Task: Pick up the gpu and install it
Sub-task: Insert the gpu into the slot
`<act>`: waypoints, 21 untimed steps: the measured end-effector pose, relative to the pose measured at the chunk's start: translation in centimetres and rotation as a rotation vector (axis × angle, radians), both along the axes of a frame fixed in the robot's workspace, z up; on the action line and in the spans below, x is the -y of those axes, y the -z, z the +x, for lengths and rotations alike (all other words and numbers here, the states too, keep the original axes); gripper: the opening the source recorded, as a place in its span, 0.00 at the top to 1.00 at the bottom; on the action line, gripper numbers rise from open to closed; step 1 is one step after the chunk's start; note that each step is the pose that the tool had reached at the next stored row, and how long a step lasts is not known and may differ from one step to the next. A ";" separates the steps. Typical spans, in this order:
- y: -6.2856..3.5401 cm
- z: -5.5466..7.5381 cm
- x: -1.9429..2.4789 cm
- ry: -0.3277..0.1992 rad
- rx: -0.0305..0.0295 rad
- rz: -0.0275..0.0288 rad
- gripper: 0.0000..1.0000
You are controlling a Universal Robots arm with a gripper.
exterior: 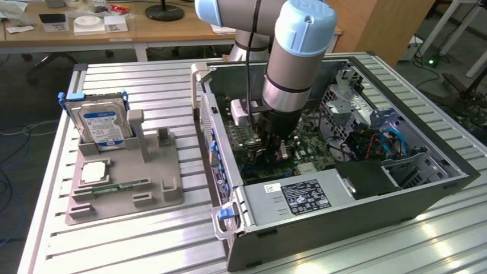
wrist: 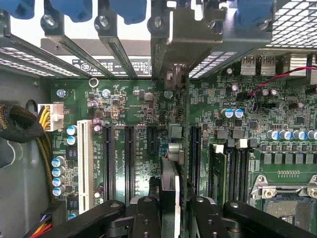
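Note:
The gpu (wrist: 171, 171) shows edge-on in the wrist view, a thin card standing upright over the green motherboard (wrist: 277, 104). Its silver end bracket (wrist: 173, 54) reaches the case's rear slot openings. My gripper (wrist: 171, 218) is shut on the card, one black finger (wrist: 144, 214) on each side. The card runs beside a long black expansion slot (wrist: 195, 153); I cannot tell whether its edge sits in a slot. In the exterior view the gripper (exterior: 275, 142) is low inside the open computer case (exterior: 426, 188), and the arm hides most of the card.
A grey fixture (exterior: 125, 197) on the exterior view's left holds a hard drive (exterior: 102, 123) with a blue-white label and a small green memory stick (exterior: 122, 185). Inside the case are the power supply (exterior: 304, 197), drive cages (exterior: 357, 108), a cable bundle (wrist: 20, 126) and a fitted memory stick (wrist: 220, 168).

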State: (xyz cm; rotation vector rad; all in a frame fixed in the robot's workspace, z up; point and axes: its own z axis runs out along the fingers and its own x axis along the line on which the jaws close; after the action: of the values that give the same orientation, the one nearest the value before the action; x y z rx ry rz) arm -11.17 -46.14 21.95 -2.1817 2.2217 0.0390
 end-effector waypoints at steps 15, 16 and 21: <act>-2.84 -0.1 -0.01 0.001 0.0021 0.0009 0.65; -3.29 -0.2 -0.01 0.001 0.0026 0.0010 0.65; -5.56 -0.2 -0.01 0.001 0.0032 0.0010 0.65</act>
State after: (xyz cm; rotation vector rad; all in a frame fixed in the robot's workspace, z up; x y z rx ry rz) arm -11.34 -46.13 27.51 -2.1788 2.2204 0.0366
